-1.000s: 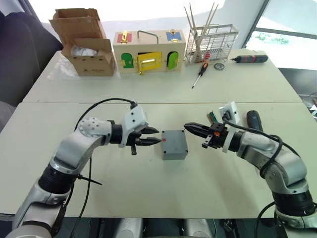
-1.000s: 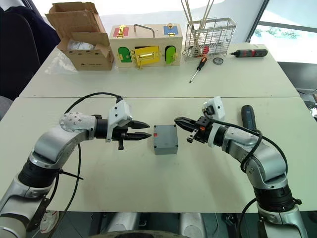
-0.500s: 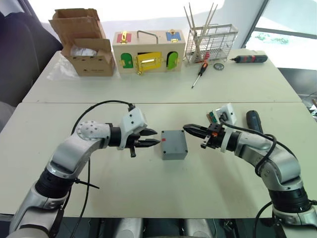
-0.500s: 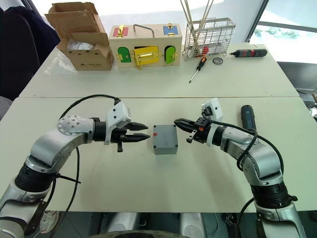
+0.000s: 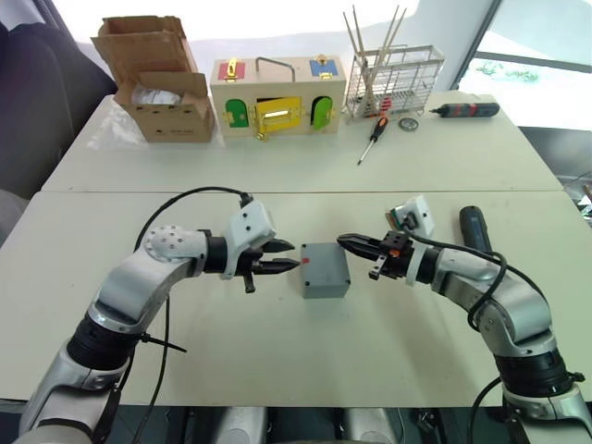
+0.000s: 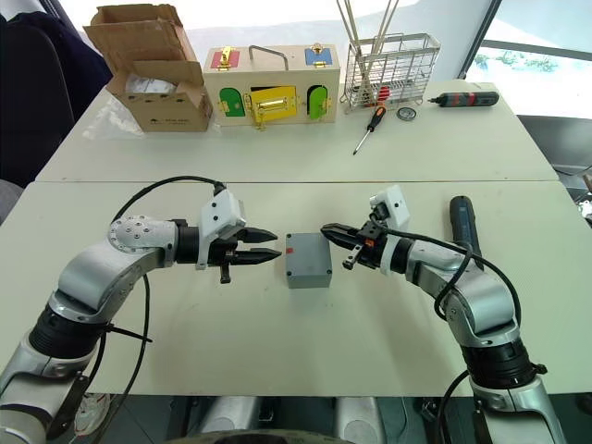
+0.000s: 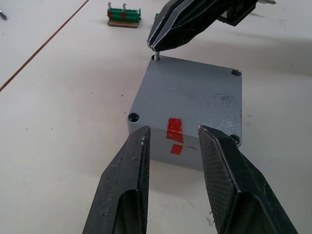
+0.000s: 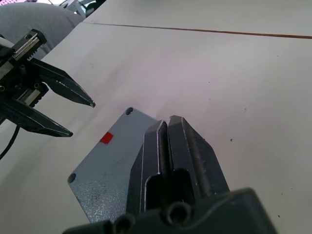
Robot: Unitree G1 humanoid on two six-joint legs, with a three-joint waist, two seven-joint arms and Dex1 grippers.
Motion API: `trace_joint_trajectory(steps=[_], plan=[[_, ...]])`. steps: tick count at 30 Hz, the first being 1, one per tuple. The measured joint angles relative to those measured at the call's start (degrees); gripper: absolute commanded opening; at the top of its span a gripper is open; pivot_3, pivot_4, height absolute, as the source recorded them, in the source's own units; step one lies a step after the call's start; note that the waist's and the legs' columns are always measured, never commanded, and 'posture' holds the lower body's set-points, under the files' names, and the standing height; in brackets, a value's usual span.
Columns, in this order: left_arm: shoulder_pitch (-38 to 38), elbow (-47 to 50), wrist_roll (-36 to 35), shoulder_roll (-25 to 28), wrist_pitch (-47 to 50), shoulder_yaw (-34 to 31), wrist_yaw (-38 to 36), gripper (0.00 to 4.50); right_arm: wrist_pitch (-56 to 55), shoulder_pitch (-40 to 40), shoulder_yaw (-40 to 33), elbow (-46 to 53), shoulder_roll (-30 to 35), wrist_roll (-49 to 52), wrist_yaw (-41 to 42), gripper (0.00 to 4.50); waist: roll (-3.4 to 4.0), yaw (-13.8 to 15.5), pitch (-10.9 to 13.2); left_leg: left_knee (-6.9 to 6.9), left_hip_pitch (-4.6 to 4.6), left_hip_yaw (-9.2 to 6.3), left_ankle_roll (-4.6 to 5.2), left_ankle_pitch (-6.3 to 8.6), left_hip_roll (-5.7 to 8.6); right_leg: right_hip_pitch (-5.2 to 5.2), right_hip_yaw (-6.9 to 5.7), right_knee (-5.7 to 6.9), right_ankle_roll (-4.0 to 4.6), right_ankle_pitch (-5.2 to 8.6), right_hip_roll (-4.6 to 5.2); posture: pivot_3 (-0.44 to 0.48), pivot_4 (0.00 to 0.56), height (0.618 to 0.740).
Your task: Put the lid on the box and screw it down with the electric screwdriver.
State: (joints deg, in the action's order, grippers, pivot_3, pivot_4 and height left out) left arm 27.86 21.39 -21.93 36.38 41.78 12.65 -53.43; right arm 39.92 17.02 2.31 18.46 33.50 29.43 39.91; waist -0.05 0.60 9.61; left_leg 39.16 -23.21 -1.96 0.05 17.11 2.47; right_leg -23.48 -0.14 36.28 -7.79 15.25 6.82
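Observation:
The grey box (image 5: 328, 288) stands mid-table with the lid (image 5: 326, 261) lying flat on top; a red mark (image 7: 174, 127) crosses the seam on its left side. My left gripper (image 5: 294, 256) hovers open just left of that side, its fingers (image 7: 131, 165) apart and clear of the box. From the right, my right gripper (image 5: 340, 240) reaches the lid's far corner, shut on a small screw (image 7: 156, 56) whose tip is at the corner hole. The electric screwdriver (image 5: 474, 225) lies on the table beyond the right arm.
Along the far table stand a cardboard box (image 5: 166, 88), a wooden box with coloured doors (image 5: 277, 97) and a wire rack (image 5: 393, 79). A hand screwdriver (image 5: 373, 139) and a black-and-red tool (image 5: 470, 110) lie nearby. A small green part (image 7: 124, 16) lies behind the box.
My right gripper has crept left to the lid's far corner. The left gripper drew back slightly, then held still.

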Motion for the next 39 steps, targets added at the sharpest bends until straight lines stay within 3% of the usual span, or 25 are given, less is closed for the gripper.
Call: trace_joint_trajectory(steps=[6,7,9,14,17,22,26,29,34,39], plan=[[0.06,-0.01,0.06,-0.48,-0.09,0.06,0.03,1.53,-0.39,0.09,0.62,-0.59,-0.02,-1.19,0.21,0.04,0.00,0.00,0.00,0.00,0.00,0.00,0.00,0.00,0.00,0.00,0.00,0.00,0.00,0.00,0.00,0.000,0.150,0.730],[0.06,-0.02,0.06,-0.49,-0.10,0.06,0.03,1.53,-0.47,0.09,0.62,-0.60,-0.02,-1.27,0.28,0.28,0.00,0.01,0.00,0.00,0.00,0.00,0.00,0.00,0.00,0.00,0.00,0.00,0.00,0.00,0.00,0.000,0.150,0.730],[0.06,-0.04,0.08,-0.53,-0.13,0.06,0.04,1.53,-0.66,0.09,0.61,-0.61,-0.01,-1.61,0.41,0.94,0.00,0.01,0.00,0.00,0.00,0.00,0.00,0.00,0.00,0.00,0.00,0.00,0.00,0.00,0.00,0.000,0.150,0.730],[0.10,-0.20,0.09,-0.84,-0.22,0.07,0.03,1.53,1.18,0.58,-1.08,-0.23,0.91,-0.31,0.97,3.46,0.00,0.04,0.00,0.00,-0.01,0.00,0.00,0.00,0.00,0.00,0.00,0.00,0.00,0.00,0.00,0.000,0.150,0.730],[0.21,-0.48,0.06,-1.03,-0.51,0.07,-0.02,1.53,2.88,1.62,-3.13,1.61,2.50,1.21,1.10,4.48,0.00,0.03,0.00,0.00,0.00,-0.01,0.00,0.00,0.00,0.00,0.00,-0.01,0.00,0.00,0.00,0.000,0.150,0.730],[2.96,-0.45,-1.89,-3.89,-0.93,0.04,-1.20,1.53,11.77,7.00,-13.46,2.72,6.98,7.81,-2.29,4.48,0.00,0.22,0.01,0.04,-0.06,-0.01,0.00,0.00,0.04,0.00,0.00,-0.02,0.00,0.00,0.05,0.000,0.150,0.730],[4.82,-0.43,-3.88,-6.82,-1.12,0.13,-2.44,1.53,20.05,10.82,-21.56,-0.15,18.68,10.50,-2.53,4.48,-0.02,0.16,0.00,-0.02,-0.08,-0.03,0.03,0.02,0.03,0.04,-0.01,-0.07,0.00,0.00,0.04,0.000,0.150,0.730],[4.79,-0.57,-4.43,-9.36,-2.32,2.12,-2.84,1.53,19.10,10.44,-16.63,-6.38,30.08,4.24,0.55,4.48,0.00,-0.06,0.00,0.00,-0.07,0.11,0.05,0.03,0.02,0.00,0.04,-0.10,0.00,0.00,0.05,0.000,0.150,0.730],[5.04,-2.64,-2.09,-13.14,-6.02,6.55,-2.07,1.53,24.82,21.86,-6.39,-15.77,37.07,0.48,5.16,4.48,0.16,-1.20,0.00,-0.08,-0.01,0.16,0.11,0.06,-0.07,-0.03,0.11,-0.07,0.00,0.00,0.00,0.000,0.150,0.730],[4.62,-3.23,-0.98,-14.42,-7.47,6.93,-0.82,1.53,37.25,24.54,3.61,-21.16,42.12,1.46,13.10,4.48,0.16,-0.97,0.01,-0.02,-0.18,0.15,0.15,0.08,-0.05,-0.14,0.08,-0.14,0.00,0.00,0.05,0.000,0.150,0.730]])
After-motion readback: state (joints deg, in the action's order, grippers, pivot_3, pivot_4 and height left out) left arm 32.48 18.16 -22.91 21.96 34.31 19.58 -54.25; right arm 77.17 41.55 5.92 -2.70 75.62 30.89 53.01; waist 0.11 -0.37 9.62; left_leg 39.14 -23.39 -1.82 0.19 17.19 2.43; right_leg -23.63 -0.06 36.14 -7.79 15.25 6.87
